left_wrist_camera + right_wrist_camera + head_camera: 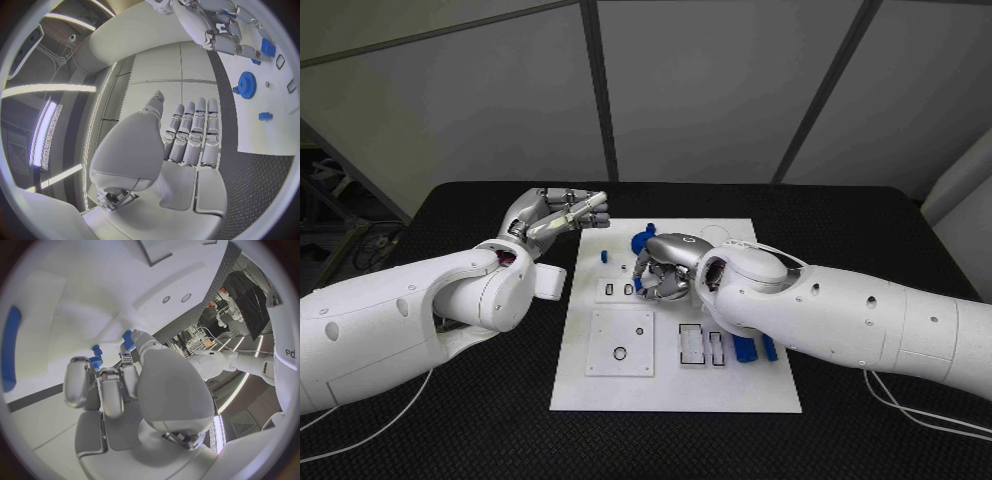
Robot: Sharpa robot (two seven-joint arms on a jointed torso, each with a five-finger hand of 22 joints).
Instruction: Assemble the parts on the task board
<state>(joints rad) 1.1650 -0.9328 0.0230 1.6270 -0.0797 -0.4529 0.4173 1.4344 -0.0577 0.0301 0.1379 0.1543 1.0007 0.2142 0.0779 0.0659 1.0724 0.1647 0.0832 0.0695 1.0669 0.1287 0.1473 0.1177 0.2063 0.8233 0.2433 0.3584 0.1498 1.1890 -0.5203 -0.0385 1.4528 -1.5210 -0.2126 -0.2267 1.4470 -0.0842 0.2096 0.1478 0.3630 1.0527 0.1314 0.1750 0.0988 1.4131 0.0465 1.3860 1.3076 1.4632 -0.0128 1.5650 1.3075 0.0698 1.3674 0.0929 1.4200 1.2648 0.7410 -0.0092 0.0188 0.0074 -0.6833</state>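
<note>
Task board (672,385) (part beneath right hand (665,272) hidden)

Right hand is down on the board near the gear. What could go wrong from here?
The right hand sits low over the task board, curled by a small blue part; whether it grips it is unclear, so the part might slip. Its fingers are close to the blue gear and could knock it. The right forearm hangs over the blue pieces by the board's right edge and may sweep them off.
</note>
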